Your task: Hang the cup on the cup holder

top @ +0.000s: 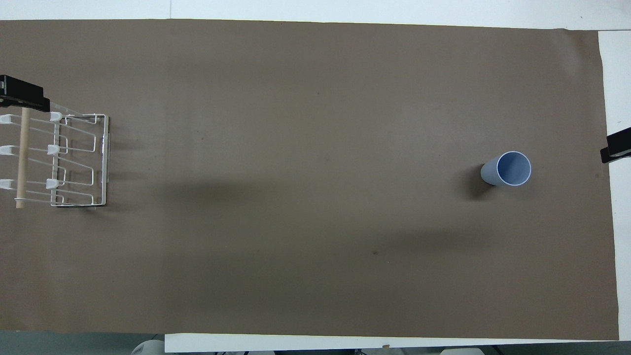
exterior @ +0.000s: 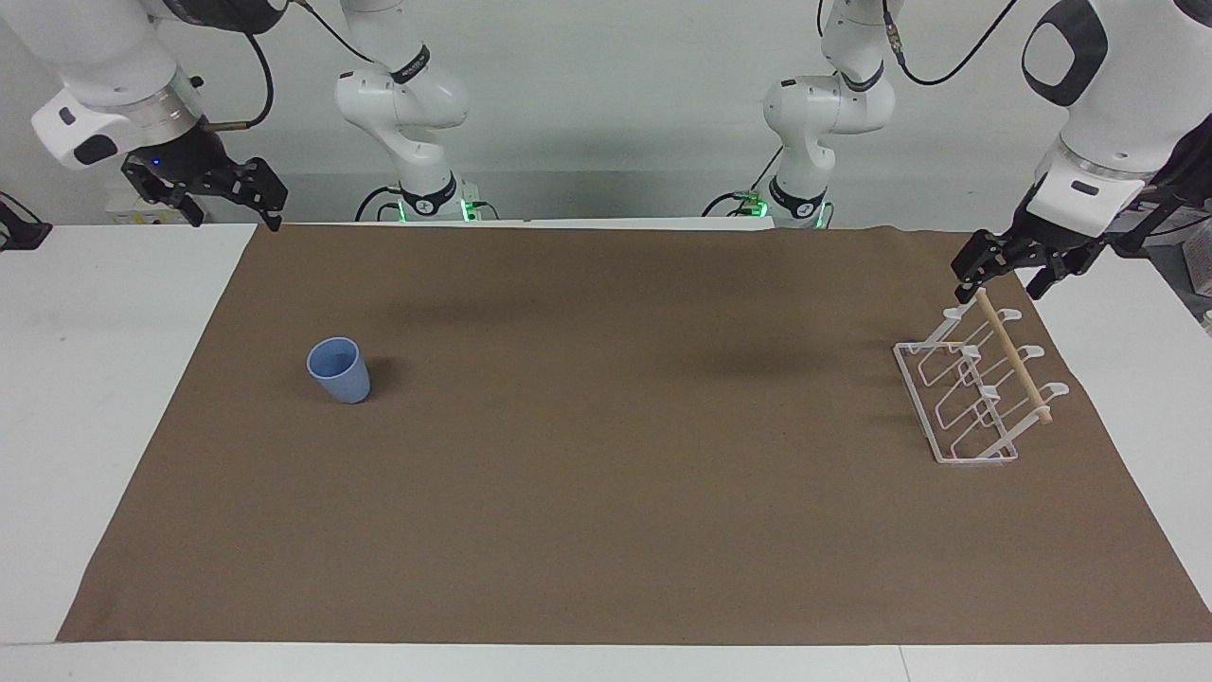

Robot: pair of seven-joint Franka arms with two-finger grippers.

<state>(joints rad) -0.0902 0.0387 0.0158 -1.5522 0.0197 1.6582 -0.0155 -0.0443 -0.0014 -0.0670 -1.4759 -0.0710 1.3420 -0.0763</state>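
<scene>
The light-blue cup (exterior: 338, 371) stands upright, open end up, on the brown mat toward the right arm's end; it also shows in the overhead view (top: 508, 169). The white wire cup holder (exterior: 956, 407) with its wooden dowel (exterior: 1013, 357) stands toward the left arm's end, with no cup on it; it also shows in the overhead view (top: 79, 160). My left gripper (exterior: 1002, 284) is open and hovers over the holder's end farther from the robots, close to the dowel's tip. My right gripper (exterior: 234, 216) is open and raised over the mat at its own end, well apart from the cup.
The brown mat (exterior: 606, 493) covers most of the table. Bare white table (exterior: 85, 379) shows at both ends. In the overhead view only the grippers' black tips show at the side edges, the left one (top: 19, 93) and the right one (top: 616, 147).
</scene>
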